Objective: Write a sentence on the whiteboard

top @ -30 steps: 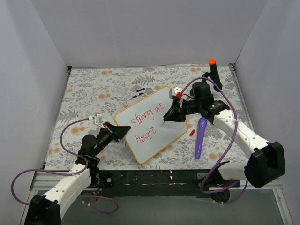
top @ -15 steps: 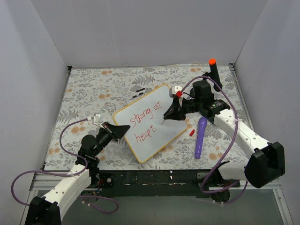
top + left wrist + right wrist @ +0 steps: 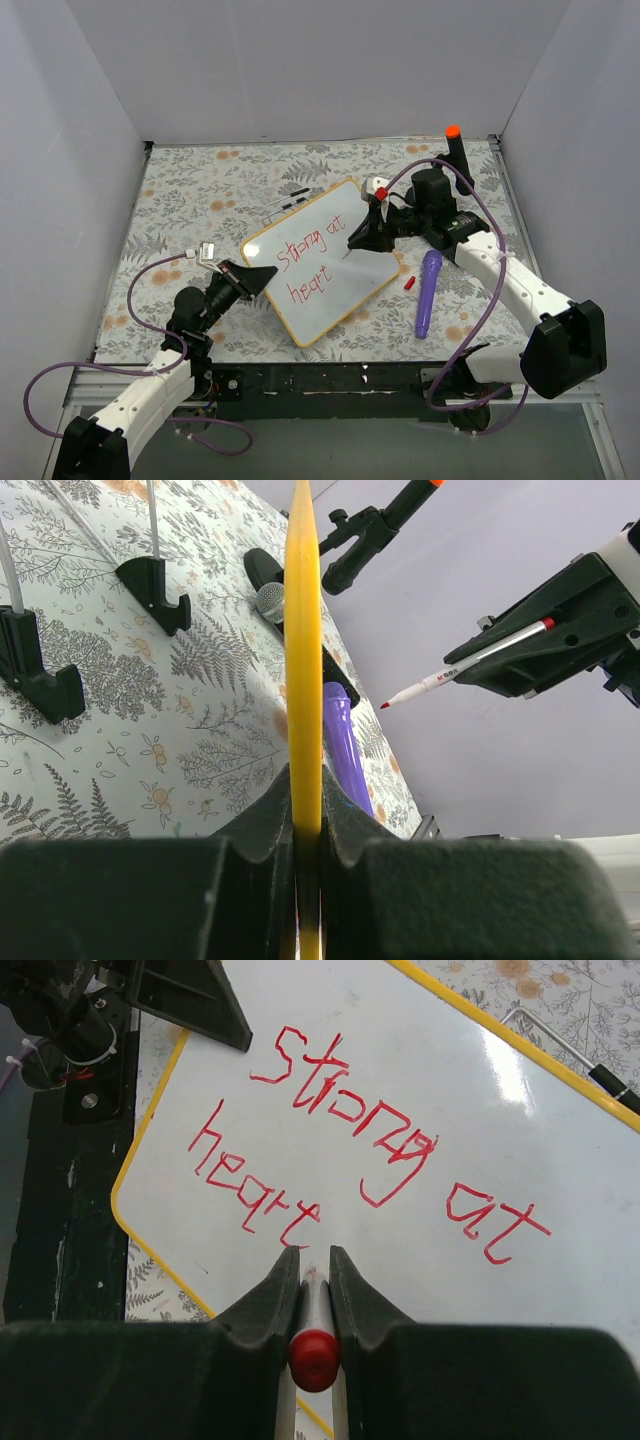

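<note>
From above, my left gripper clamps the whiteboard by its near-left edge, mid-table. Left wrist: its yellow frame sits pinched tight. Right wrist: my right gripper squeezes a red marker, tip just past "heart" in the sentence

Observe that your right gripper and its red marker have shifted slightly toward the far side, across the whiteboard.

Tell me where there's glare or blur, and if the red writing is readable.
Right wrist view: glare patch at the upper right of the whiteboard, red writing sharp and readable, right claw soft. Left wrist view: left claw and board edge blurred, marker crisp. Top view: glare spot at the whiteboard's left corner, writing small but legible.
</note>
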{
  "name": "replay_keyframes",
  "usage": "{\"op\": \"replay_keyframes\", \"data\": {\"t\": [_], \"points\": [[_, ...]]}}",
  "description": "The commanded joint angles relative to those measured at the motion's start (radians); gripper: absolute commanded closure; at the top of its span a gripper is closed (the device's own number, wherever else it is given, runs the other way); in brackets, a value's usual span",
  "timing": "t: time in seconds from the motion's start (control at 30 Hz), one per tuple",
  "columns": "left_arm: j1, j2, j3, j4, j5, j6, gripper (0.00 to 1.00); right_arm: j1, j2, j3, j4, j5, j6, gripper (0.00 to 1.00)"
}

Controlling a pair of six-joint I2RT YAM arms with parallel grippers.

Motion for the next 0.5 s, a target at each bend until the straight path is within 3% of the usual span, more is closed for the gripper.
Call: {"op": "replay_keyframes", "data": {"t": [0.0, 0.47], "points": [[-0.003, -0.038, -0.020, 0.156, -0.021, -0.049, 1.00, -0.003, 0.008, 0.025, 0.069, 0.013, 0.032, 0.99], [-0.003, -0.047, -0.020, 0.156, -0.018, -0.047, 1.00, -0.003, -0.001, -0.020, 0.106, -0.002, 0.049, 0.99]]}}
